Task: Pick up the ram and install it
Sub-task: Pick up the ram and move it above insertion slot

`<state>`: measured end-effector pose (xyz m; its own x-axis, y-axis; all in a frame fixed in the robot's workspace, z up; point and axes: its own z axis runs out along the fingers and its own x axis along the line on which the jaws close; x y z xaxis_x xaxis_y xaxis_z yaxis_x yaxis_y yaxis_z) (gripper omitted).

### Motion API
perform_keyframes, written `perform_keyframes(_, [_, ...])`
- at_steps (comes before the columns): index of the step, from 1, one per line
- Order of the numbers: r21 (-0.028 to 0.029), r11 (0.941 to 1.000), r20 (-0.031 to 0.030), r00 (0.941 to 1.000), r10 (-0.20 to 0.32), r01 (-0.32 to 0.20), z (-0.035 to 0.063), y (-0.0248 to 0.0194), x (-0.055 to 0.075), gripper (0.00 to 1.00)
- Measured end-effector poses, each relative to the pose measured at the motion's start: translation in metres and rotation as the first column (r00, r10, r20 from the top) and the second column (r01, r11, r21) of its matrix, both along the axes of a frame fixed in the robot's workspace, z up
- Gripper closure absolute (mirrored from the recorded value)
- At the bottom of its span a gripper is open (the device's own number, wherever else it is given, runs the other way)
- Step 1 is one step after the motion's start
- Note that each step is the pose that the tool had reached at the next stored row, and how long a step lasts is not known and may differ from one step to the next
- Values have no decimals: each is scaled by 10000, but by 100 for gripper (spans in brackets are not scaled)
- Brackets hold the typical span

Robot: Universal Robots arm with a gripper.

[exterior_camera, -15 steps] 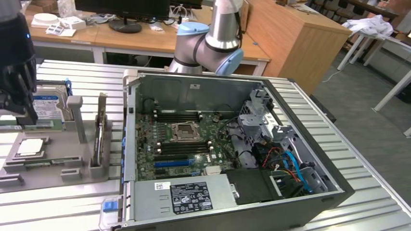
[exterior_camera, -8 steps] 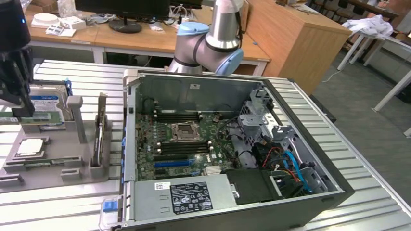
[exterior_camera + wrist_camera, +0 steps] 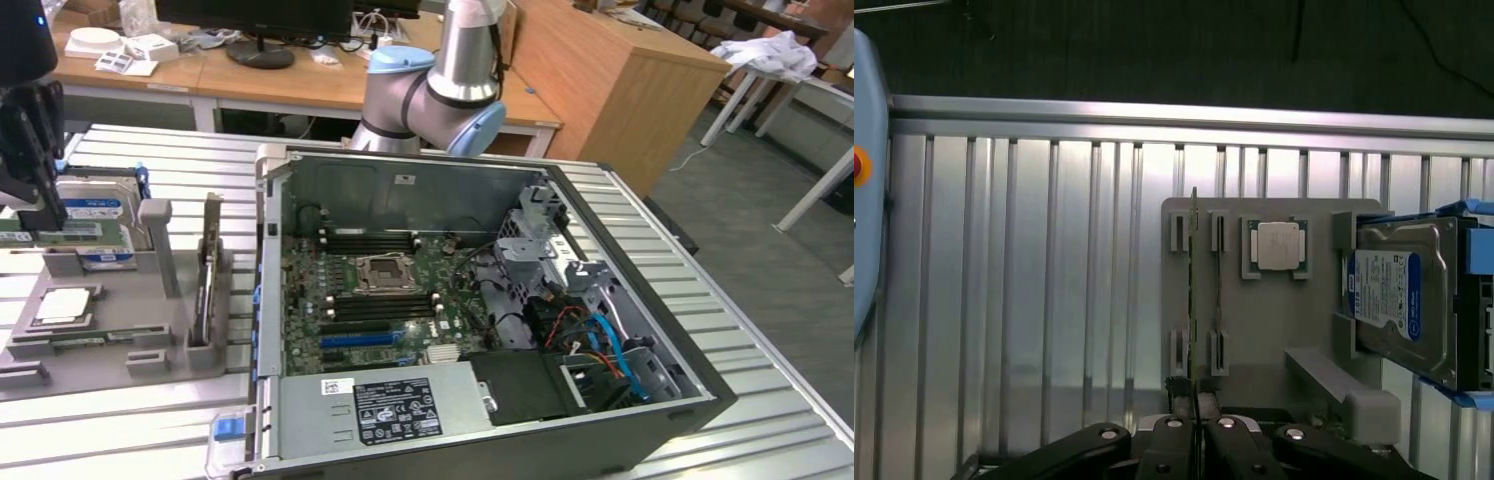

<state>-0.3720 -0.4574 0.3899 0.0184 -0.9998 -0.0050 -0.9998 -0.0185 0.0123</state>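
- Closest to us in the wrist view, the fingers (image 3: 1176,436) are clenched together on the near end of the ram (image 3: 1194,290). Their bases are cut off by the edge of the picture.
- We see the ram edge-on there, as a thin dark line over the slotted part of the grey holder (image 3: 1274,330), so we cannot make out its chips.
- In the exterior view the fingers (image 3: 40,205) hang over the far end of the grey holder (image 3: 134,310), with the ram (image 3: 67,237) as a narrow green strip just under them. The picture edge cuts off part of the strip.
- We cannot tell whether the ram has cleared the holder's slots or is touching them.
- The hard drive (image 3: 96,207) sits on the holder just behind the ram, partly hidden by the fingers. In the wrist view the hard drive (image 3: 1389,300) is cut off at one side.
- The processor (image 3: 64,305) lies flat on the holder, nearer us than the ram. It also shows in the wrist view (image 3: 1278,245).
- An expansion card stands upright on the holder's side nearest the computer case (image 3: 694,395).
- The case lies open just beside the holder on the bench (image 3: 174,150), with its motherboard (image 3: 387,290) showing.
- The arm (image 3: 441,95) rises behind the case, its upper part out of frame.
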Motion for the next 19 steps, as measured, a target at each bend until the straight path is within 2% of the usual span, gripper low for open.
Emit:
perform_keyframes(8, [-2, 10000, -3, 10000, 3, -3, 2, -1, 19, 88])
perform_keyframes(19, [0, 10000, -1, 10000, 0, 0, 1, 0, 267, 88])
